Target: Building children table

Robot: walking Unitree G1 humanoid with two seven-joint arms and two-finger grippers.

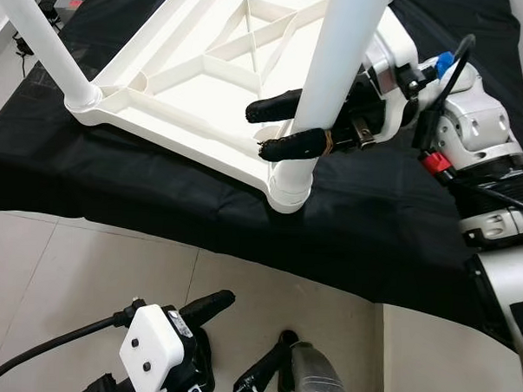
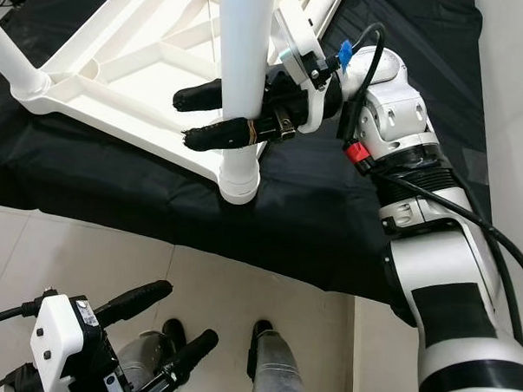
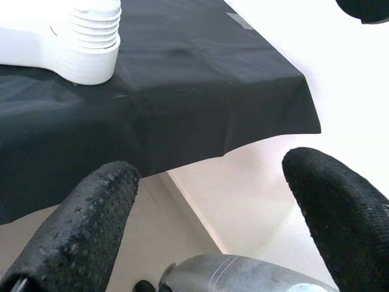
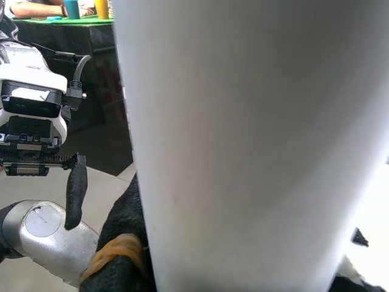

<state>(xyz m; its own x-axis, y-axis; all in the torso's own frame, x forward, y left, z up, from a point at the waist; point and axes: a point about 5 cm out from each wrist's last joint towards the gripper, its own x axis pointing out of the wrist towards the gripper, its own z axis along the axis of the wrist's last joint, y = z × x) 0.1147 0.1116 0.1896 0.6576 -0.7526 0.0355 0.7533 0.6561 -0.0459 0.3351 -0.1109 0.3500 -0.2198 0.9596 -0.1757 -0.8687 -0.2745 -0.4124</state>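
Your white plastic children's table top [image 1: 206, 81] lay upside down on the black cloth-covered surface [image 1: 158, 183], its ribbed underside up, one corner socket at the surface's near edge. A white round plastic leg [image 1: 332, 77] stood upright in that near corner socket [image 1: 290, 184]; a second white leg [image 1: 38, 34] stood in the socket at the robot's left.

Your right gripper [image 1: 282, 123] was clenched around the near leg just above the socket, one black finger on each side of the tube. Your left gripper [image 1: 238, 334] hung over the tiled floor [image 1: 67, 274] in front of the surface's near edge, a little higher than the surface, released, fingers apart, holding nothing.

Judgement: the leg looked stiff, light, hollow and smooth, so likely slippery under the pads. A low grip near the socket should give you the best control for seating it. The top looked rigid but light, and it might slide on the cloth when you push.
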